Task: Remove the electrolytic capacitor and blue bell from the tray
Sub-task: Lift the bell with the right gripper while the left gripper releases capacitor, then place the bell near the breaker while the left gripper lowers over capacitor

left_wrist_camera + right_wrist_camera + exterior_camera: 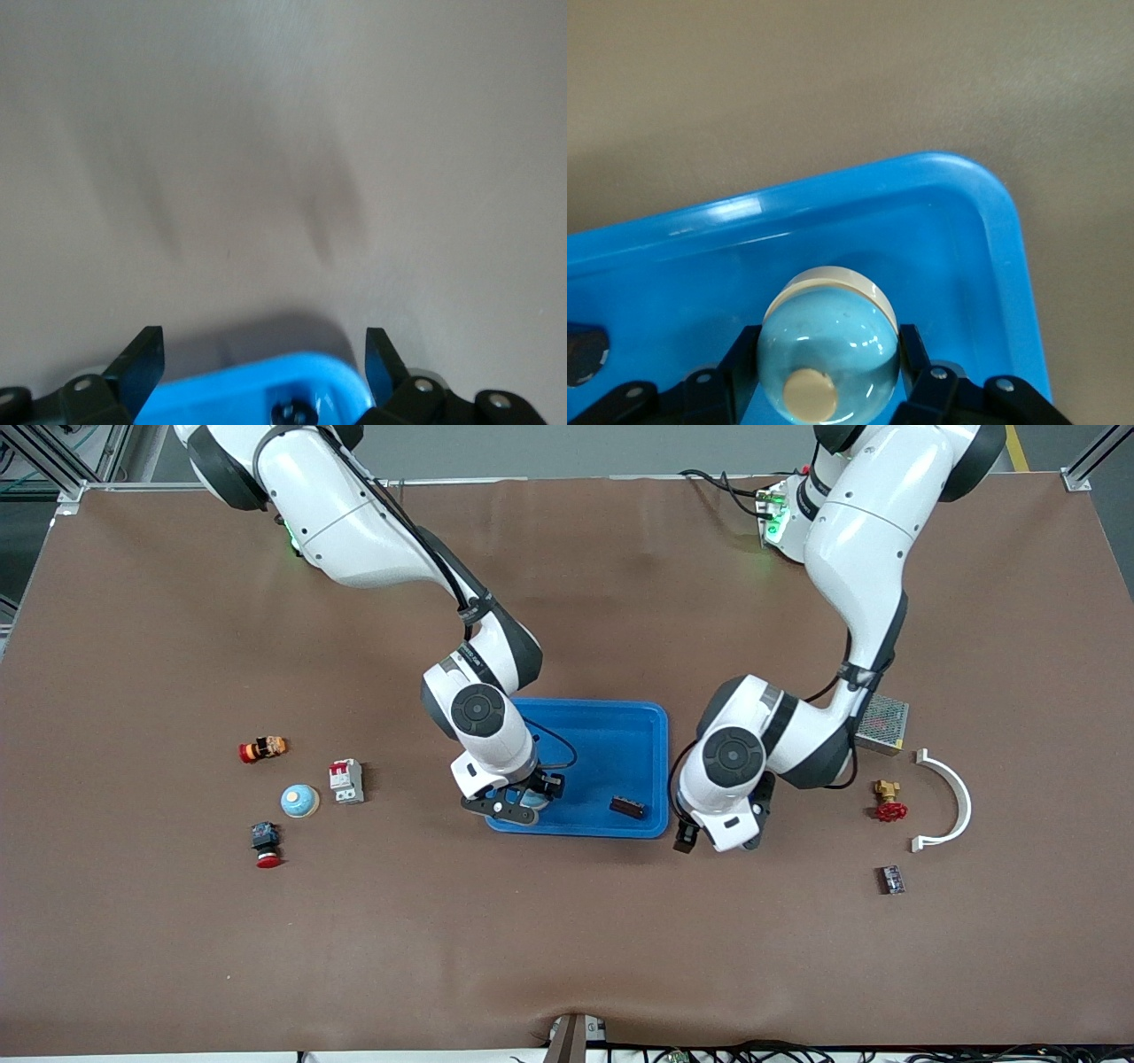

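Starting at the right arm's end of the counter [567, 939], I see a second domed bell [299, 801] sitting outside the tray among some small switches, well apart from the work.

The tray [611, 748] lies mid-counter, and my right gripper [518, 804] is low over it, at the corner nearer the front camera toward the right arm's end. In the right wrist view its fingers [917, 354] are drawn in against both flanks of the blue bell [828, 350], which is lifted off the tray floor close to the rim. So the right gripper is closed on the bell, low on the dome near its cream base ring.

I judge the bell light and rigid but glossy and rounded, so the dome could squirt out of a pinch taken high up. A hold across the widest part, just above the base, looks safest, with a straight lift to clear the raised rim.

Further along the tray floor lies a small dark part [627, 807], probably the capacitor. I'd expect it to be light, hard and easy to nudge, so best pinched across its short sides.

My left gripper [264, 354] waits spread wide and empty, over the counter just beside the tray's corner at the left arm's end.
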Motion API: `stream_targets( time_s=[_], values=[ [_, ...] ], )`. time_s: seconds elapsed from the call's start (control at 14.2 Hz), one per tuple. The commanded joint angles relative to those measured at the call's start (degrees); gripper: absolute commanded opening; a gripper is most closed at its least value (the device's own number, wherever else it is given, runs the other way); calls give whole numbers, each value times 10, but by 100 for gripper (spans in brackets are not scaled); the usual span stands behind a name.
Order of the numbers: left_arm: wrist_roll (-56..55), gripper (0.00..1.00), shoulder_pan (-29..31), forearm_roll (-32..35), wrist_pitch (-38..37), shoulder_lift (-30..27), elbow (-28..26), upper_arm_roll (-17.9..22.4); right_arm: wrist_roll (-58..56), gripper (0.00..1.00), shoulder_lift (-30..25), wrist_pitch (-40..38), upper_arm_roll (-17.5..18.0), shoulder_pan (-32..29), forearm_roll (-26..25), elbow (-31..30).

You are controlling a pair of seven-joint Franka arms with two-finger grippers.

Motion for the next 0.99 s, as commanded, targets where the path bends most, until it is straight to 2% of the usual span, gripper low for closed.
stream_targets(
  time_s=[0.0, 0.35, 0.64, 0.92],
  values=[
    [-41, 100, -9, 10, -7, -11, -9, -11, -6, 46, -23, -34, 0, -7, -5, 0],
    [-49, 100, -39, 10, -7, -5, -7, -11, -100, 46, -76, -92, 0, -32, -4, -13],
    [-60, 100, -51, 11, -6, 3, -4, -11, -220, 46, -134, -95, 1, -84, 2, -67],
    [-58, 100, -51, 13, -1, 17, 5, -10, -288, 46, -162, -95, 2, -115, 2, -107]
  ],
)
